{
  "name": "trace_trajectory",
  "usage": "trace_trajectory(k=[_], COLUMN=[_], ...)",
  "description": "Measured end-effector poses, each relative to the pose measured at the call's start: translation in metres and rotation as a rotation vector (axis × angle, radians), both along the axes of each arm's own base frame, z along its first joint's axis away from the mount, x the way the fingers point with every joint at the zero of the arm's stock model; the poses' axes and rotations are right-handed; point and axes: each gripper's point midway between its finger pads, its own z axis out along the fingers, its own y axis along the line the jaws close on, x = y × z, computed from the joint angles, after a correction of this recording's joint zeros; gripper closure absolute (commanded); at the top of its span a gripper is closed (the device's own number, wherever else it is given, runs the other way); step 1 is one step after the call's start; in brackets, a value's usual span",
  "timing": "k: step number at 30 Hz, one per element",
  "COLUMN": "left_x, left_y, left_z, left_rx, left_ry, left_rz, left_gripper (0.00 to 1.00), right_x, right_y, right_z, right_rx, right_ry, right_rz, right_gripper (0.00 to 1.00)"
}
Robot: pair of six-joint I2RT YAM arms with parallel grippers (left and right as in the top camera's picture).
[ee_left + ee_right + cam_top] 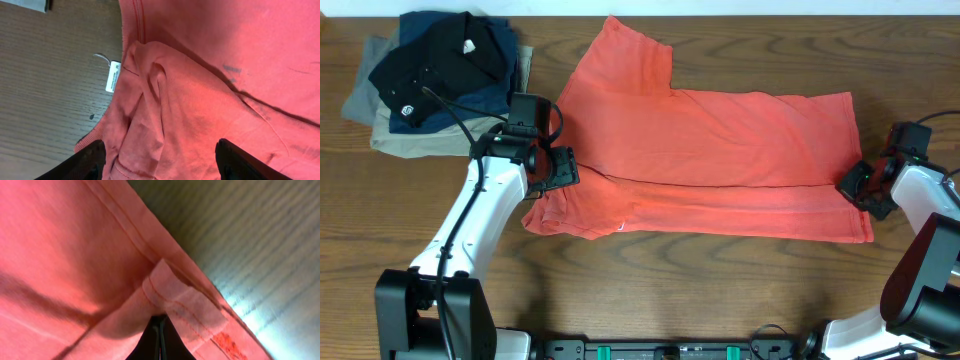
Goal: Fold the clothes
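The coral-red T-shirt [720, 140] lies spread across the middle of the table, its lower part folded up lengthwise and one sleeve pointing to the back. No large lettering shows. My left gripper [552, 168] is open at the shirt's left end. In the left wrist view its jaws [160, 167] straddle a bunched fold of the shirt [200, 100], next to a white label [113, 76]. My right gripper [855, 185] is at the shirt's right edge. In the right wrist view it [160, 325] is shut on a folded-over piece of the shirt's hem [180, 297].
A pile of folded black and navy garments [440, 60] sits on folded khaki/grey garments [400, 140] at the back left, close to my left arm. The table is dark brown wood [720, 290].
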Motion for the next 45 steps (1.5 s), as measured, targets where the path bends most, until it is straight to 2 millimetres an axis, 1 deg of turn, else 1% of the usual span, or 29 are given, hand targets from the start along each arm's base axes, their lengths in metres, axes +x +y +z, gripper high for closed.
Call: trace_trajectory(k=[12, 13, 15, 17, 19, 22, 23, 24, 26, 27, 28, 31, 32, 34, 36, 38, 41, 42, 45], left_x=[0.0, 0.0, 0.0, 0.0, 0.0, -0.001, -0.001, -0.001, -0.001, -0.001, -0.001, -0.001, -0.001, -0.001, -0.001, -0.001, -0.001, -0.001, -0.002], left_y=[0.0, 0.0, 0.0, 0.0, 0.0, 0.0, 0.0, 0.0, 0.0, 0.0, 0.0, 0.0, 0.0, 0.0, 0.0, 0.0, 0.0, 0.0, 0.0], left_z=[0.0, 0.0, 0.0, 0.0, 0.0, 0.0, 0.0, 0.0, 0.0, 0.0, 0.0, 0.0, 0.0, 0.0, 0.0, 0.0, 0.0, 0.0, 0.0], left_rx=[0.0, 0.0, 0.0, 0.0, 0.0, 0.0, 0.0, 0.0, 0.0, 0.0, 0.0, 0.0, 0.0, 0.0, 0.0, 0.0, 0.001, 0.0, 0.001], left_ry=[0.0, 0.0, 0.0, 0.0, 0.0, 0.002, 0.004, 0.003, 0.003, 0.004, 0.004, 0.003, 0.003, 0.004, 0.003, 0.003, 0.004, 0.005, 0.007], left_rz=[0.0, 0.0, 0.0, 0.0, 0.0, 0.0, 0.0, 0.0, 0.0, 0.0, 0.0, 0.0, 0.0, 0.0, 0.0, 0.0, 0.0, 0.0, 0.0], left_gripper=[0.29, 0.29, 0.29, 0.29, 0.28, 0.28, 0.28, 0.28, 0.28, 0.28, 0.28, 0.28, 0.28, 0.28, 0.28, 0.28, 0.28, 0.28, 0.28], right_x=[0.017, 0.018, 0.019, 0.014, -0.001, -0.017, -0.021, -0.023, -0.022, -0.021, -0.019, -0.017, -0.017, -0.019, -0.02, -0.024, -0.027, -0.026, -0.021], right_y=[-0.007, -0.007, -0.007, -0.004, 0.004, 0.013, 0.015, 0.015, 0.013, 0.011, 0.009, 0.006, 0.006, 0.006, 0.005, 0.006, 0.006, 0.006, 0.003], right_z=[0.005, 0.005, 0.006, 0.004, 0.002, 0.007, 0.012, 0.018, 0.033, 0.043, 0.053, 0.074, 0.078, 0.078, 0.071, 0.061, 0.044, 0.04, 0.029], right_rx=[-0.027, -0.028, -0.028, -0.015, 0.025, 0.068, 0.076, 0.076, 0.058, 0.043, 0.025, -0.006, -0.012, -0.015, -0.017, -0.015, -0.003, -0.001, 0.0], right_ry=[-0.073, -0.077, -0.081, -0.058, 0.008, 0.082, 0.101, 0.104, 0.085, 0.063, 0.037, -0.01, -0.016, -0.01, -0.001, 0.017, 0.051, 0.055, 0.059], right_rz=[-0.005, -0.004, -0.004, -0.002, 0.008, 0.008, 0.008, 0.006, 0.001, -0.001, 0.002, 0.002, 0.001, 0.0, -0.001, -0.006, -0.02, -0.016, -0.024], right_gripper=[0.98, 0.96, 0.89, 0.82, 0.78, 0.75, 0.72, 0.66, 0.36, 0.28, 0.25, 0.25, 0.26, 0.28, 0.32, 0.39, 0.53, 0.56, 0.61])
